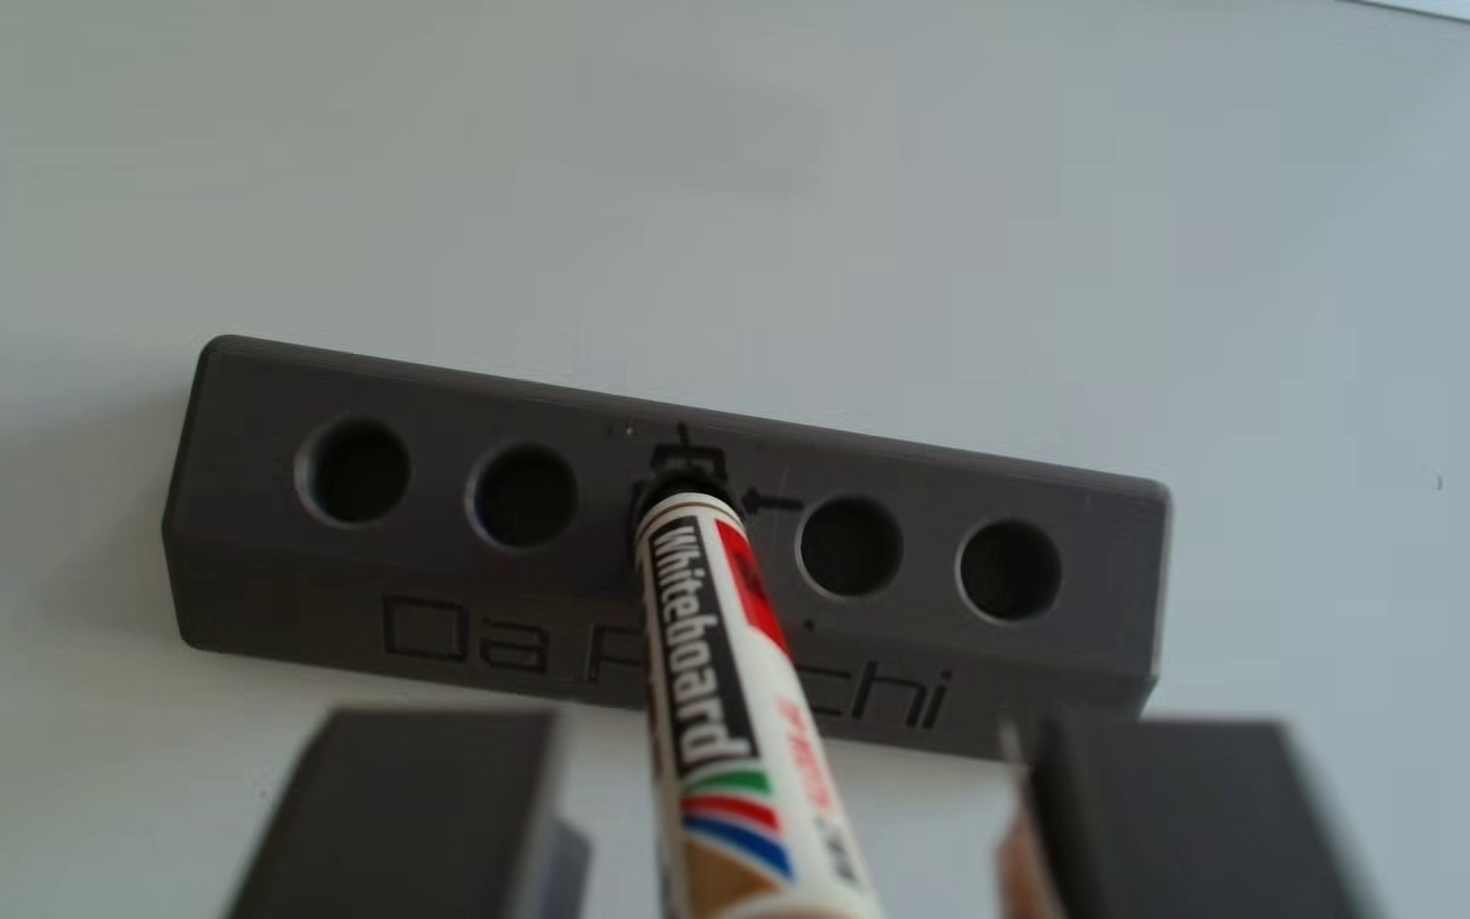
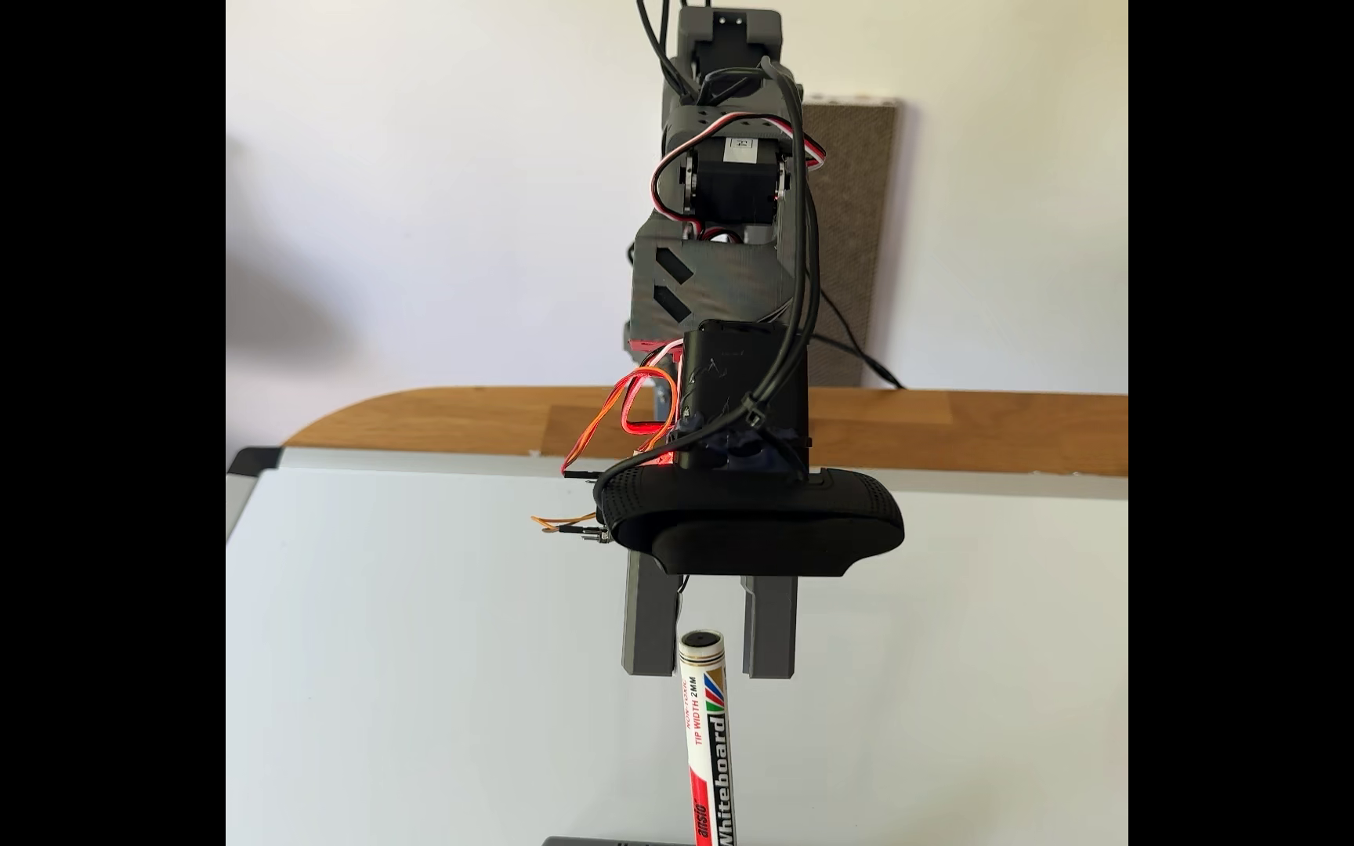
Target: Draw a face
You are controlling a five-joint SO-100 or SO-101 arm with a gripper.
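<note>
A white whiteboard marker (image 1: 705, 672) stands tilted, tip down, in the middle hole of a grey block (image 1: 272, 548) engraved "Da Pinchi". In the fixed view the marker (image 2: 710, 732) rises from the block (image 2: 576, 840) at the bottom edge, its butt end level with my fingertips. My gripper (image 2: 710, 671) is open, one grey finger (image 2: 649, 643) on each side of the marker's top with a gap on both sides. In the other view the gripper (image 1: 793, 720) frames the marker from the bottom edge, blurred. The face is out of view.
The block lies on a whiteboard (image 2: 413, 651), whose white surface (image 1: 714, 177) stretches beyond it. The block has empty holes (image 1: 356, 468) on both sides of the marker. A wooden table edge (image 2: 983, 431) and a wall lie behind the arm.
</note>
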